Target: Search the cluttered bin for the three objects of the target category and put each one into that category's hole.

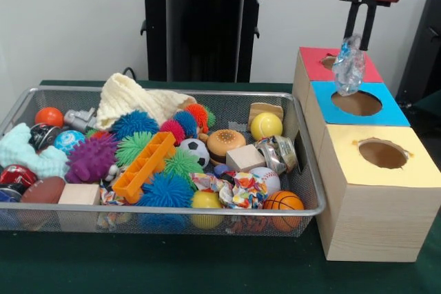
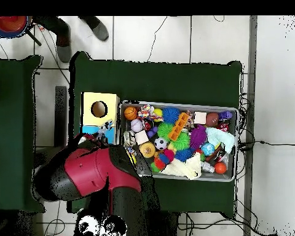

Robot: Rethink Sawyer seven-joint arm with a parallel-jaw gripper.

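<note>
No lettering or numbers can be read anywhere; the crumpled wrapper (image 1: 238, 189) in the wire bin (image 1: 303, 170) (possibly printed) shows only colours.

A green-covered table (image 1: 172, 266) carries two things. A wire-mesh bin (image 1: 303, 170) crowded with toys takes up about a third of its surface, its long side running along the table's edge. Just beside one short end of the bin stands a row of three wooden boxes (image 1: 365, 218), touching one another: one yellow-topped, one blue-topped, one red-topped, each with a round hole in its top. In the overhead view the table (image 2: 156, 77) shows bare green cloth around the bin (image 2: 233, 110).
</note>
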